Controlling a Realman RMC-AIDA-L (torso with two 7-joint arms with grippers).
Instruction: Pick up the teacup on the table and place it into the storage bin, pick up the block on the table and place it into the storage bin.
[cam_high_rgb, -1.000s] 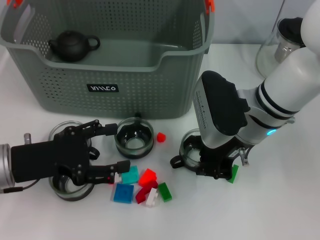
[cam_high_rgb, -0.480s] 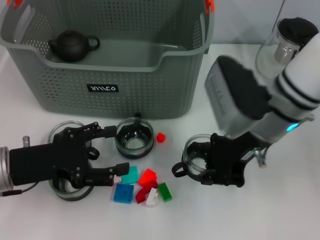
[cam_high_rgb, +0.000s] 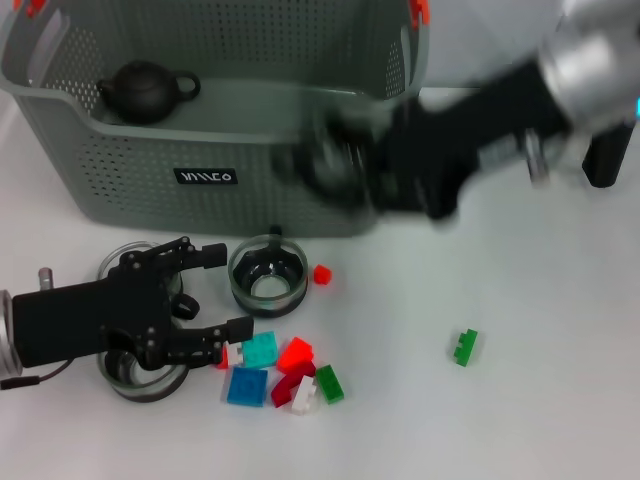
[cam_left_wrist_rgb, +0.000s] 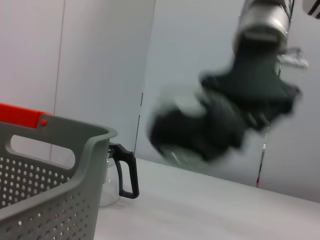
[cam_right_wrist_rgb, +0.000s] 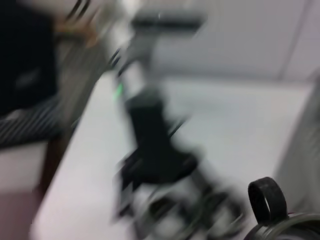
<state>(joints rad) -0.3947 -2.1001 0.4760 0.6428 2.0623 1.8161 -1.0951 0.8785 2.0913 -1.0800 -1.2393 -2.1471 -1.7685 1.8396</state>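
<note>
The storage bin (cam_high_rgb: 200, 150) stands at the back left, with a dark teapot (cam_high_rgb: 145, 90) inside. My right gripper (cam_high_rgb: 345, 165) shows as a blur in the air at the bin's front right corner, shut on a glass teacup (cam_high_rgb: 322, 160). The left wrist view shows the same gripper (cam_left_wrist_rgb: 210, 125) with the cup (cam_left_wrist_rgb: 172, 132) beyond the bin's rim (cam_left_wrist_rgb: 55, 145). My left gripper (cam_high_rgb: 228, 292) hovers open above the table, beside another teacup (cam_high_rgb: 268, 277). Blocks lie near it: teal (cam_high_rgb: 260, 350), red (cam_high_rgb: 295, 352), blue (cam_high_rgb: 246, 386). A lone green block (cam_high_rgb: 465, 347) lies to the right.
Two more glass cups (cam_high_rgb: 135, 262) (cam_high_rgb: 140, 378) sit partly under my left arm. A small red block (cam_high_rgb: 322, 273) and a green one (cam_high_rgb: 329, 383) lie by the cluster. A glass pitcher with a black handle (cam_left_wrist_rgb: 122, 170) stands right of the bin.
My right arm has lifted the teacup off the table and swung it up and left to the bin's corner, uncovering the lone green block. My left gripper has barely shifted.
</note>
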